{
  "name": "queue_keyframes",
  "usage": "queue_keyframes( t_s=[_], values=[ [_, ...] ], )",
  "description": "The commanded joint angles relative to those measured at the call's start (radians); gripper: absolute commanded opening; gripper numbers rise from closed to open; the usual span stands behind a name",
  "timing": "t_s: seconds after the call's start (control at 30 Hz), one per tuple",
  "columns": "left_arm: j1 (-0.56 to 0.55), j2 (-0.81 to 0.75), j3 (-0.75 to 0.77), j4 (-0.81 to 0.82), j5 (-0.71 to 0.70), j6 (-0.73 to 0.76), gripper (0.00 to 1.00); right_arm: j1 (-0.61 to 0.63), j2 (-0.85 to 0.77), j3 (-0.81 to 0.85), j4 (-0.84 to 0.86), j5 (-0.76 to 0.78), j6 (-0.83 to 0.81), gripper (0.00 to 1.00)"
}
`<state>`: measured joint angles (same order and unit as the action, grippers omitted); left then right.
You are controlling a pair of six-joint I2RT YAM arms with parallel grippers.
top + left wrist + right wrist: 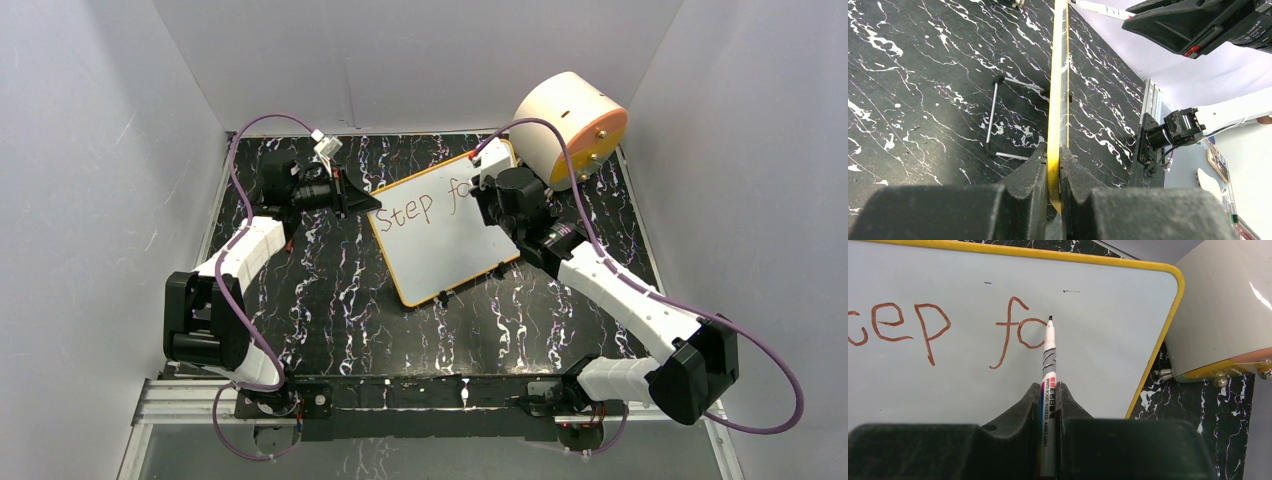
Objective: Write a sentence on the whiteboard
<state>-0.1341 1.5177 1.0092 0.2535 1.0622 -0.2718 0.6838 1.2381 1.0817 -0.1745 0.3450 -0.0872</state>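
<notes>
The whiteboard (450, 255), white with a yellow frame, lies tilted on the black marbled table. My left gripper (362, 204) is shut on its left corner; in the left wrist view both fingers (1035, 170) pinch the yellow edge (1057, 90), gripper centre (1053, 152). The sentence (425, 208) reads "Step fo" in reddish-brown; the right wrist view shows "ep fo" (923, 327). My right gripper (492, 192) is shut on a grey whiteboard marker (1049, 360), gripper centre (1049, 387). The marker's tip rests at the upper right of the "o".
A round peach-and-orange drum (570, 125) stands just past the board's far right corner, close to its frame (1153, 360). A wire stand leg (993, 120) shows under the board. White walls close in on three sides. A metal rail (400, 395) runs along the near edge.
</notes>
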Motion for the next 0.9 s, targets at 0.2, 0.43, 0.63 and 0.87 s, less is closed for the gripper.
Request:
queue_keyframes(
  t_s=[0.2,0.43,0.63,0.87],
  values=[
    [-0.031,0.064,-0.037,-0.140,-0.079,0.074,0.00,-0.008,0.023,0.011,0.070,0.006,-0.016,0.00],
    [-0.032,0.064,-0.037,-0.140,-0.079,0.075,0.00,-0.013,0.024,0.005,0.051,0.026,-0.014,0.00],
    [-0.031,0.064,-0.037,-0.140,-0.079,0.074,0.00,-0.013,0.007,-0.013,0.007,0.028,-0.003,0.00],
    [-0.032,0.067,-0.038,-0.140,-0.079,0.074,0.00,-0.013,-0.004,-0.030,-0.041,0.001,0.017,0.00]
  ],
)
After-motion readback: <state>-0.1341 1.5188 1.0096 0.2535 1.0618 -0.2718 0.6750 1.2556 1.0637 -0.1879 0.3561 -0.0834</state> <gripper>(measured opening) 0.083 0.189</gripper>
